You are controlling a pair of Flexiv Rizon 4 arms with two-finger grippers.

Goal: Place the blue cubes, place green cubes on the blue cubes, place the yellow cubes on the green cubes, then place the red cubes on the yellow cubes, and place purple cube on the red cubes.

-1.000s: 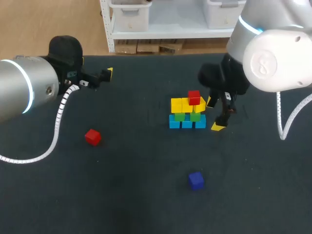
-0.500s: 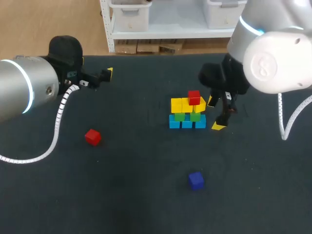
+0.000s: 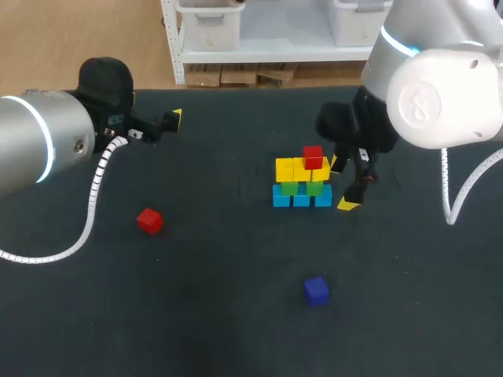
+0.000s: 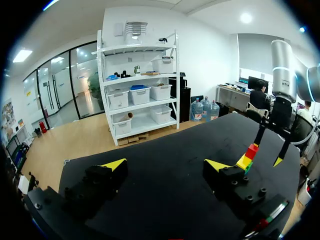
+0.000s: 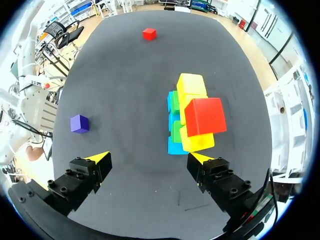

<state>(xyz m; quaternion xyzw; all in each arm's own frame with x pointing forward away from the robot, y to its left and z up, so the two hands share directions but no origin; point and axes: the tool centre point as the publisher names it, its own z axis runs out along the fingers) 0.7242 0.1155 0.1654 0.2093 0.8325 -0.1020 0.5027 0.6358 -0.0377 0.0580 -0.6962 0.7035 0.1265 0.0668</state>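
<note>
Clearly the build is well along. On the dark matte worktop (image 3: 236, 330), a row of small blue cubes (image 3: 301, 199) carries green cubes (image 3: 290, 188) and then yellow cubes (image 3: 285, 169). One stacked red cube (image 3: 313, 157) sits on the yellow row, toward the end nearest the right gripper (image 3: 343, 184). That gripper hangs just beside the stack, its fingers spread wide and holding nothing. In its own wrist view the stack stands ahead of one finger, not between the two. The left gripper (image 4: 165, 167) is well apart at the far left of the worktop, its fingers likewise wide and empty.

Two pieces lie out. A loose red cube (image 3: 149, 221) is on the left arm's side, well apart from the stack. A purple cube (image 5: 79, 123), which looks bluer from overhead, lies alone on the near part of the worktop.

I judge these cubes to be light, rigid blocks with smooth flat faces. They should neither give nor weigh on the fingers, but they could slip or twist if pinched near a corner. The sound hold is from above, on two opposite side faces, centred and square to the cube. The stack itself is the fragile thing: nothing binds the layers, so a nudge while setting a cube down could shift the rows.
</note>
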